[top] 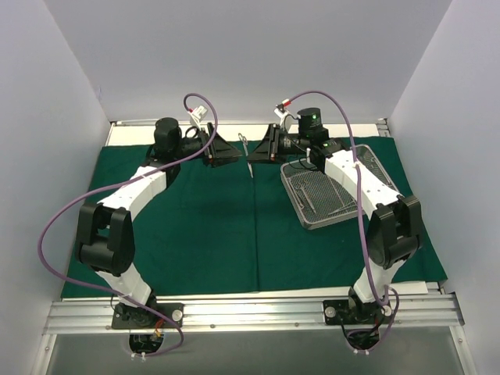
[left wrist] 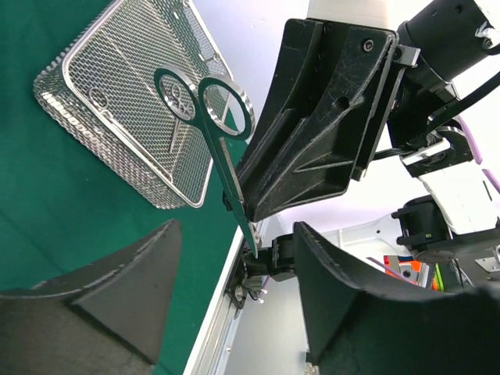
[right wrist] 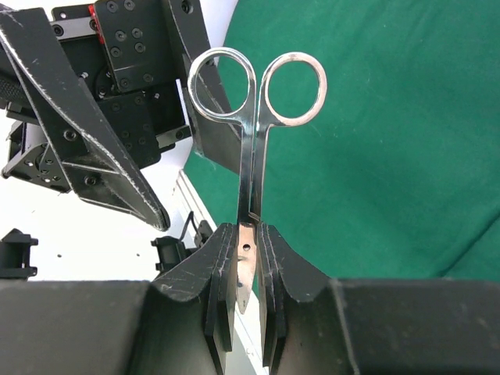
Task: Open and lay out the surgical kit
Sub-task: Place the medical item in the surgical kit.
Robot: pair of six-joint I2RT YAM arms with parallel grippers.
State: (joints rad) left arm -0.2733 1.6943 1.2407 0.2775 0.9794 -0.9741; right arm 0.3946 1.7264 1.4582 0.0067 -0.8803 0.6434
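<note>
A pair of steel scissors (right wrist: 251,148) stands upright between the two grippers above the back middle of the dark green drape (top: 195,226). My right gripper (right wrist: 248,230) is shut on the blades, and the ring handles point away from it. In the left wrist view the scissors (left wrist: 223,148) hang from the right gripper (left wrist: 320,117). My left gripper (left wrist: 238,230) is open, its fingers (left wrist: 125,289) spread on either side below the scissors' tip without touching. The wire-mesh tray (top: 291,191) lies on the drape at the right, under the right arm, with thin instruments (top: 310,197) inside.
White walls enclose the table on three sides. An aluminium rail (top: 250,312) runs along the near edge where both bases sit, and a white strip (top: 234,125) runs behind the drape. Purple cables (top: 47,234) loop off both arms.
</note>
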